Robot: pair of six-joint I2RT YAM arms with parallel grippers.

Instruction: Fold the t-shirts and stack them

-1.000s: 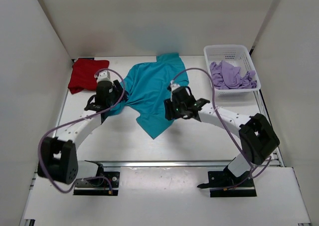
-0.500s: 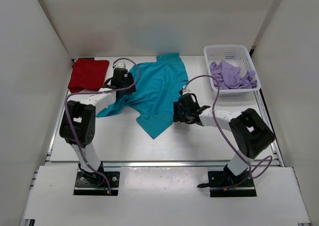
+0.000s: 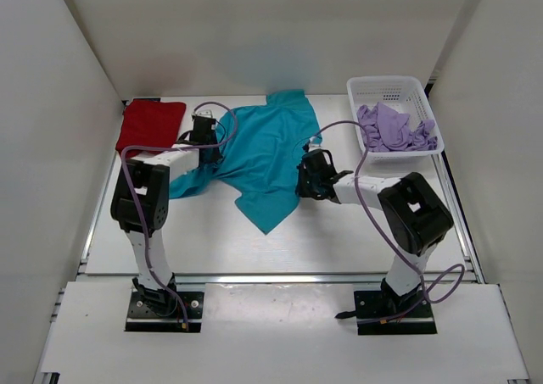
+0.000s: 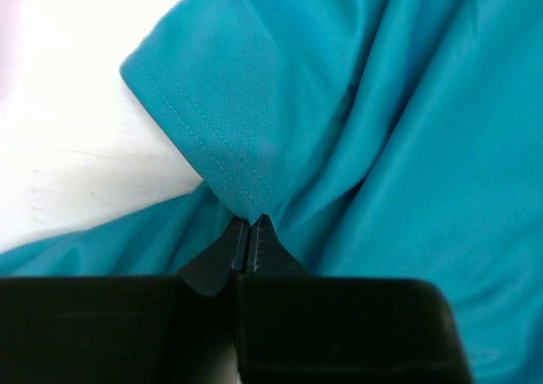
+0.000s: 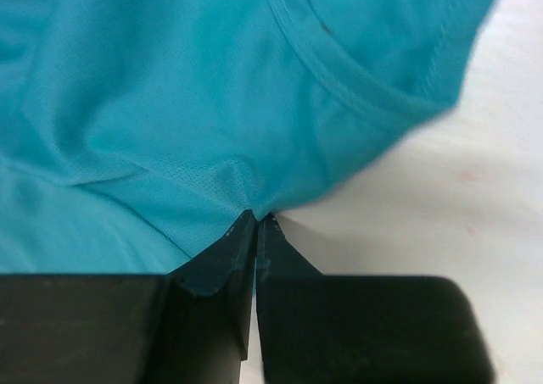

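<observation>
With left gripper [image 4: 250,230] and right gripper [image 5: 256,221] clamped on the teal t-shirt [image 3: 263,159], an even outward pull should spread it flat.

Enclosure: three plain white panels. The back wall [image 3: 271,36] stands at the far edge, and the left wall [image 3: 51,147] and right wall [image 3: 501,147] meet it at the far corners. The surface [image 3: 339,240] is white and matte, with faint marks visible in the wrist views. A metal rail [image 3: 280,277] runs along its near edge, and a white board [image 3: 271,333] lies in front of that rail. Lighting is even and soft; shadows are faint.
</observation>
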